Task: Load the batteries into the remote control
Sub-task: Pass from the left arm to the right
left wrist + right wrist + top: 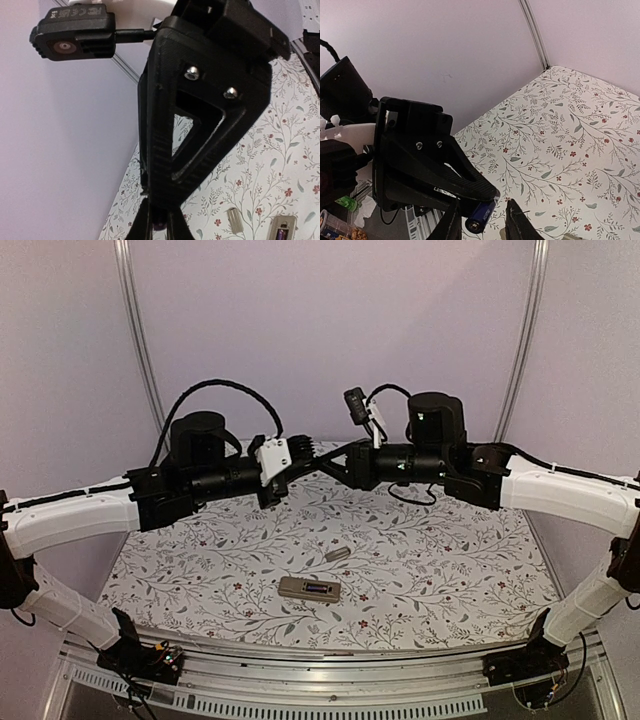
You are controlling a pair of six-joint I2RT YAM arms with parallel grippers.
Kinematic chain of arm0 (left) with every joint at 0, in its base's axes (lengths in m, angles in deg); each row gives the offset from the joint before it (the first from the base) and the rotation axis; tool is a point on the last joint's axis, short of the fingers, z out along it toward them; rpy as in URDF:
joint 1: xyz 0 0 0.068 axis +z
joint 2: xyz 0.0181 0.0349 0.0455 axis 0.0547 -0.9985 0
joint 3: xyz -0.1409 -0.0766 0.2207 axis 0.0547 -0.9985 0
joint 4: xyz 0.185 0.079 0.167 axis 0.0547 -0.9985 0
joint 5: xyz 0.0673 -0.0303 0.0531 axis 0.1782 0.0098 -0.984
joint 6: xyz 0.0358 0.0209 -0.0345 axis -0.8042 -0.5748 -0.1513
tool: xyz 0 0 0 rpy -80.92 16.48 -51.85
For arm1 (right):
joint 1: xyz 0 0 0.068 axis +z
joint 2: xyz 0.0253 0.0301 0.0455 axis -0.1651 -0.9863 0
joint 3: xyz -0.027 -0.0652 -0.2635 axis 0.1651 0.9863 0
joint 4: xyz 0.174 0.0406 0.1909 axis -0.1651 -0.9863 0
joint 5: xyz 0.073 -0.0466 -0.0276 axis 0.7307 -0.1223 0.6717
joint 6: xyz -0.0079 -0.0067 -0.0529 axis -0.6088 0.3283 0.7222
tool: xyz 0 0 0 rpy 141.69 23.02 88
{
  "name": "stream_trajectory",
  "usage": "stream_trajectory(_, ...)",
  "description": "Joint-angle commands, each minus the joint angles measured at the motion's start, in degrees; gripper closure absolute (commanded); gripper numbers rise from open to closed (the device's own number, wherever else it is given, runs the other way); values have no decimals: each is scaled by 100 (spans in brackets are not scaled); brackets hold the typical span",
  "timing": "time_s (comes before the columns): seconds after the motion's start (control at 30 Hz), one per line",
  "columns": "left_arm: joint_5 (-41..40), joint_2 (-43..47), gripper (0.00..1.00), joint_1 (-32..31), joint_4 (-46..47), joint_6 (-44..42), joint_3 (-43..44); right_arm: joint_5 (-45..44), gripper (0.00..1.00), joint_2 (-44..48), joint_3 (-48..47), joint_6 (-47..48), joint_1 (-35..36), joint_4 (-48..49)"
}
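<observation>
Above the floral table [450, 570], the left gripper [305, 450] and right gripper [332, 460] meet tip to tip. The remote control [310, 588] lies nearer the bases, back up, with a grey cover [337, 554] just beside it.

From the left wrist, its jaws pinch a dark battery [160, 226].

From the right wrist, that battery sits between the right fingers [454, 225], which stand apart, not gripping. Centre them on its free end and clamp squarely before the left lets go, or it may drop.

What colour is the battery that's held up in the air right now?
Dark blue. The battery shows best in the right wrist view.
</observation>
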Motion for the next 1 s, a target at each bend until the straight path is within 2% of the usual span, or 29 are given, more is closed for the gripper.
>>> stream_trajectory(0.0,-7,-4,100,-99,-128,-10,-64,37,79,-43,-99,-43,-4,-36)
stream_trajectory(0.2,18,-54,100,-108,-172,-9,-56,49,82,-14,-80,-65,-4,-38)
stream_trajectory(0.23,14,-63,100,-106,-169,-16,-51,52,85,-14,-77,-57,-4,-42)
stream_trajectory(0.3,13,-73,100,-109,-171,-36,-53,23,100,-6,-78,-52,-4,-66)
stream_trajectory(0.53,5,-71,100,-88,-126,9,-92,76,100,28,-30,-33,-19,-69)
stream_trajectory(0.57,35,-43,94,-81,-92,37,-122,147,100,36,-5,-34,-48,-69)
stream_trajectory(0.63,204,55,40,-38,-32,104,-249,365,100,80,82,-34,-152,-69)
stream_trajectory(0.67,334,149,21,0,-4,133,-347,543,100,131,179,-34,-250,-69)
stream_trajectory(0.7,506,278,10,45,16,149,-485,745,100,224,315,-34,-358,-13)
stream_trajectory(0.73,760,462,5,135,40,144,-734,1001,100,296,485,-47,-548,128)
stream_trajectory(0.8,1363,839,3,352,109,30,-1170,1662,100,564,880,-113,-779,581)
stream_trajectory(0.87,1767,1115,2,431,211,-40,-1528,2441,100,738,1199,-56,-855,1022)
stream_trajectory(0.97,1818,1146,7,432,555,262,-1721,2847,100,782,1419,39,-857,1382)
